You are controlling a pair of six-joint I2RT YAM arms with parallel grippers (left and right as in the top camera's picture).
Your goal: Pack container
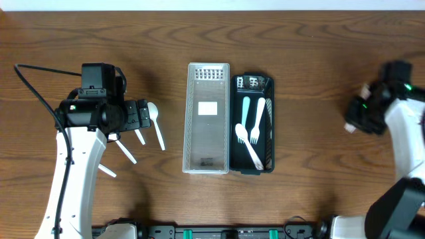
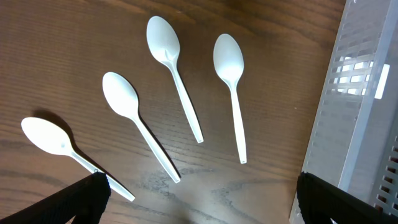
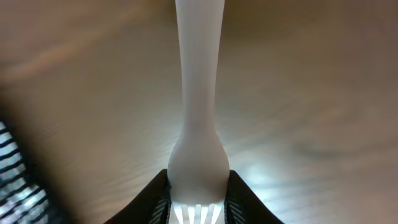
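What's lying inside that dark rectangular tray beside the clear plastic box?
The dark rectangular tray holds a pale blue plastic utensil, a white plastic fork and a second white utensil lying slantwise. The floor beneath them is partly visible.

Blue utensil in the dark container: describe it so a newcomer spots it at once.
Find the dark container at the middle of the table, just right of the clear slotted box. The pale blue utensil lies lengthwise in its left half, among white cutlery. It is the only coloured piece; every other one in view is white.
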